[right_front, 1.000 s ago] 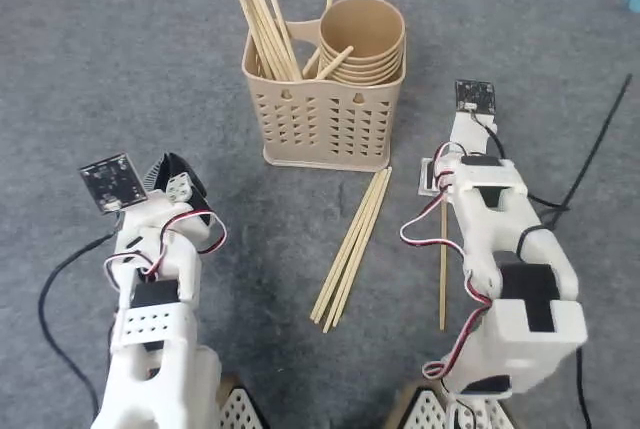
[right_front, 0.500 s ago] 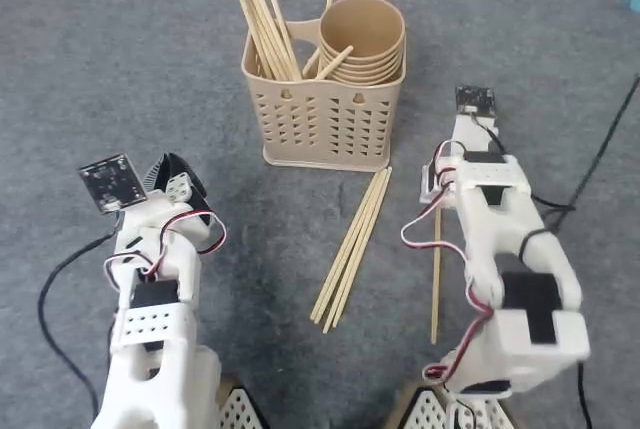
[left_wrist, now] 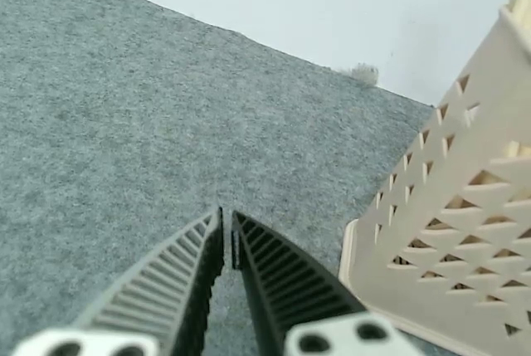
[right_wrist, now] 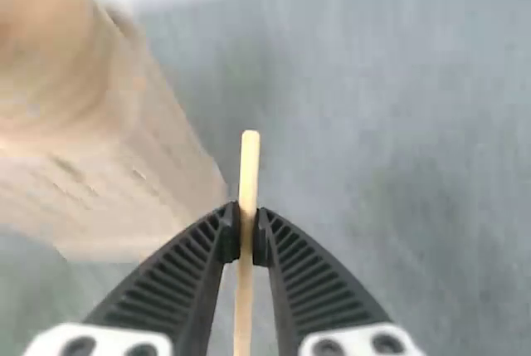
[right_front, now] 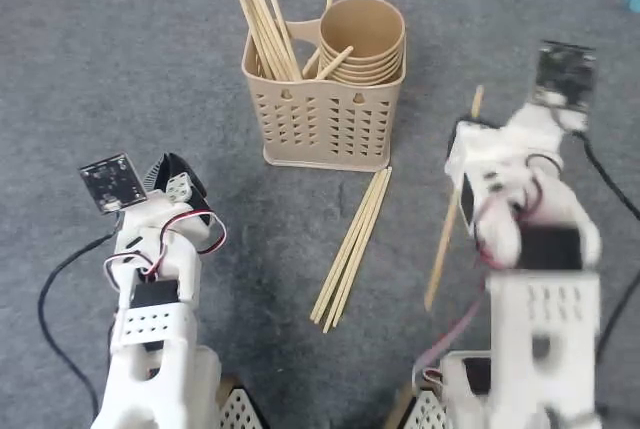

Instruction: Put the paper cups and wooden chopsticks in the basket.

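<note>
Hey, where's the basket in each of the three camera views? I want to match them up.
High view: basket on the far middle of the grey mat.
Left wrist view: the basket's perforated wall stands close beside the shut left end effector.
Right wrist view: the basket's blurred tan wall is beside the right end effector, which grips a chopstick.
Shared landmark: the grey mat.

Beige basket, peppered with rows of small holes; tan paper cups; pale straw-coloured chopsticks on speckled grey carpet. Arms white, wires red and white. Left gripper and right gripper black, ridged, and that chopstick light wood
</note>
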Controlling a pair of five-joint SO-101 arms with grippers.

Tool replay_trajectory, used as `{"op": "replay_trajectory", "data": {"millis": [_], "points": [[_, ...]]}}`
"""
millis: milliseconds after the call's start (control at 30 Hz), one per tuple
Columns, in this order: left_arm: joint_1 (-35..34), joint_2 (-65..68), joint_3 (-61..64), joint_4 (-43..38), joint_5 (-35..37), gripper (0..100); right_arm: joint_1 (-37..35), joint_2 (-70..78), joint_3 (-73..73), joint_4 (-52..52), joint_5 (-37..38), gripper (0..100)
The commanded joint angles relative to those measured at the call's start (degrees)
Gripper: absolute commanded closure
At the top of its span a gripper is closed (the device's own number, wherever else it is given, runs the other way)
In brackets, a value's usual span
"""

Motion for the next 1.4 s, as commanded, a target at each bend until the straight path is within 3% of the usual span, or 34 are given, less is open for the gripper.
{"op": "replay_trajectory", "data": {"millis": [0, 233, 333, 433, 767, 900, 1100, 1367], "points": [[0.2, -1.4, -0.3, -1.6, -0.2, 99, -4.0, -7.9, 1.0, -13.1, -1.7, 99.1], [0.1, -1.4, -0.3, -1.6, -0.2, 99, -14.4, -6.2, 9.2, -53.4, -1.0, 99.1], [0.1, -1.4, -0.3, -1.6, -0.2, 99, -17.9, 0.1, 7.8, -67.5, 5.6, 99.0], [0.2, -1.4, -0.3, -1.6, -0.2, 99, -20.7, 10.4, 1.7, -73.5, 13.0, 99.0], [0.2, -1.4, -0.3, -1.6, -0.2, 99, -21.0, 46.2, -39.6, -74.0, 14.2, 99.1], [0.2, -1.4, -0.3, -1.6, -0.2, 99, -21.1, 54.7, -53.3, -65.9, 14.1, 98.9], [0.2, -1.4, -0.5, -1.6, -0.2, 99, -21.1, 59.8, -62.9, -57.3, 7.1, 98.9], [0.3, -1.4, -0.5, -1.6, -0.2, 99, -21.1, 64.7, -64.6, -56.6, 6.7, 98.8]]}}
